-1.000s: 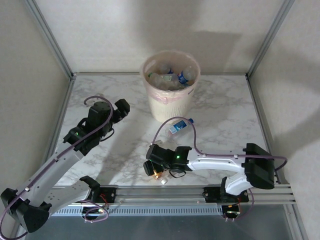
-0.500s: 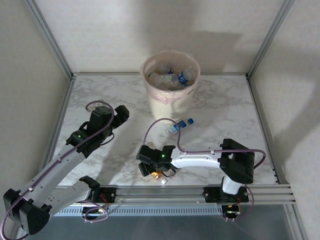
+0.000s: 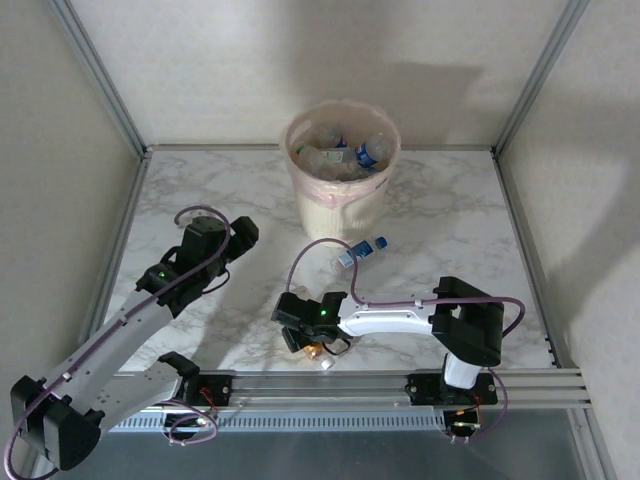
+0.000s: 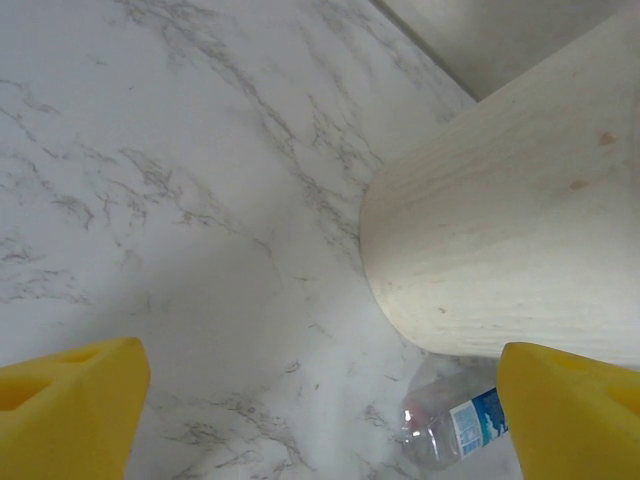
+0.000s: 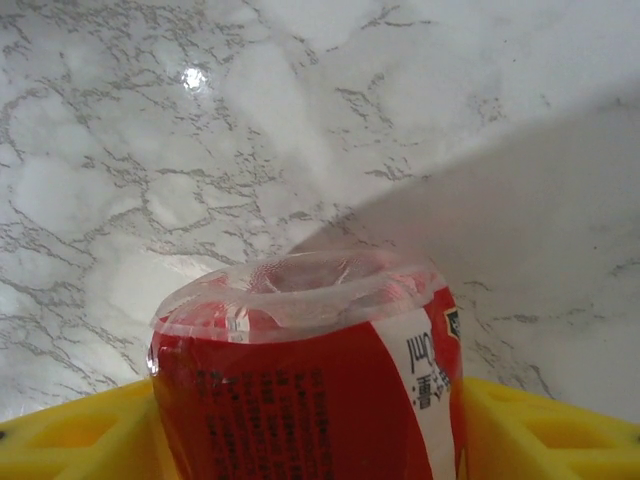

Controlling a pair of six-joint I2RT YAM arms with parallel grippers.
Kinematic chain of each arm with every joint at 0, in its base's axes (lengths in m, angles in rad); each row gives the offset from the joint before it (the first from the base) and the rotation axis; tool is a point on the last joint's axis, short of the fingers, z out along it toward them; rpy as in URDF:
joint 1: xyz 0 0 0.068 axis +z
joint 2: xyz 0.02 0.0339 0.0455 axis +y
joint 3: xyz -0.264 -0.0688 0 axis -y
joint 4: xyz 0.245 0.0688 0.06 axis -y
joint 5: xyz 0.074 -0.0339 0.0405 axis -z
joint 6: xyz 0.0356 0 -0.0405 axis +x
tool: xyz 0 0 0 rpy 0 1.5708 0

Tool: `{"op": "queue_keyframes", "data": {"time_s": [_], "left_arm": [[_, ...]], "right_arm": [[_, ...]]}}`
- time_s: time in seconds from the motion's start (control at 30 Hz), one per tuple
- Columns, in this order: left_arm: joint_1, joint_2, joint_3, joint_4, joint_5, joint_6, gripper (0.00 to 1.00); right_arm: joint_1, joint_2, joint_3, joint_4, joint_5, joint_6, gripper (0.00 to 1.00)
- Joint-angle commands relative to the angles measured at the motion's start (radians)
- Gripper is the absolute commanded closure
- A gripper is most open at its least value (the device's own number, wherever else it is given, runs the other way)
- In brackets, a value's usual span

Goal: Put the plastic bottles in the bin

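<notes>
A red-labelled plastic bottle [image 5: 300,390] lies near the table's front edge, and my right gripper [image 5: 305,445] is closing on it, yellow pads [image 5: 540,430] at both its sides. From above, this gripper [image 3: 303,343] sits low at the centre front with the bottle [image 3: 316,350] under it. A clear bottle with a blue label and cap [image 3: 360,252] lies on the table just in front of the bin [image 3: 335,215]. The cream bin holds several bottles [image 3: 345,155]. My left gripper [image 3: 243,232] hangs open and empty left of the bin; its view shows the bin wall [image 4: 500,230] and the blue-labelled bottle [image 4: 450,425].
The marble table [image 3: 450,230] is fenced by grey walls and metal frame posts [image 3: 100,80] at both back corners. The arms' mounting rail [image 3: 330,385] runs along the near edge. A purple cable [image 3: 330,250] loops above the right arm.
My right gripper shifted slightly left and its jaws closed in on the red-labelled bottle. The left arm moved down, its jaws narrowing a little.
</notes>
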Motion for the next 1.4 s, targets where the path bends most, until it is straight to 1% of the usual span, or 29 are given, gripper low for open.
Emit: {"op": "queue_keyframes", "data": {"time_s": [0.0, 0.1, 0.37, 0.47, 0.53, 0.67, 0.77, 0.83, 0.93, 1.03, 1.13, 1.2, 1.3, 1.37], "left_arm": [[0.013, 0.005, -0.021, 0.015, 0.019, -0.014, 0.11], [0.014, 0.01, -0.032, 0.024, 0.03, -0.018, 0.12], [0.022, 0.012, -0.037, 0.024, 0.03, -0.017, 0.13], [0.025, 0.013, -0.035, 0.025, 0.034, -0.018, 0.13], [0.027, 0.013, -0.034, 0.028, 0.041, -0.022, 0.13], [0.028, 0.016, -0.029, 0.042, 0.071, -0.032, 0.14], [0.028, 0.018, -0.022, 0.049, 0.095, -0.034, 0.14], [0.028, 0.018, -0.02, 0.054, 0.11, -0.033, 0.14], [0.028, 0.017, -0.02, 0.061, 0.131, -0.032, 0.15], [0.028, 0.014, -0.02, 0.063, 0.146, -0.033, 0.16], [0.028, 0.007, -0.02, 0.06, 0.15, -0.031, 0.16], [0.028, 0.002, -0.019, 0.057, 0.15, -0.029, 0.16], [0.028, -0.003, -0.02, 0.052, 0.148, -0.028, 0.15], [0.028, -0.005, -0.022, 0.049, 0.146, -0.025, 0.15]], "right_arm": [[0.008, -0.029, 0.012, -0.026, 0.02, 0.018, 0.37], [0.008, -0.066, 0.007, -0.018, 0.031, 0.023, 0.43], [0.008, -0.162, 0.031, -0.037, 0.069, 0.037, 0.48], [0.009, -0.233, 0.063, -0.046, 0.081, 0.038, 0.5], [0.009, -0.292, 0.106, -0.054, 0.104, 0.029, 0.5], [-0.005, -0.352, 0.225, -0.117, 0.174, 0.011, 0.49], [-0.046, -0.395, 0.319, -0.146, 0.226, 0.001, 0.49], [-0.102, -0.426, 0.362, -0.139, 0.223, -0.021, 0.49], [-0.241, -0.454, 0.434, -0.127, 0.177, -0.06, 0.48], [-0.366, -0.448, 0.539, -0.107, 0.124, -0.116, 0.48], [-0.474, -0.391, 0.684, -0.118, 0.099, -0.163, 0.47], [-0.555, -0.331, 0.778, -0.13, 0.053, -0.189, 0.46], [-0.681, -0.245, 0.872, -0.137, -0.023, -0.202, 0.46], [-0.743, -0.181, 0.926, -0.143, -0.067, -0.205, 0.46]]}}
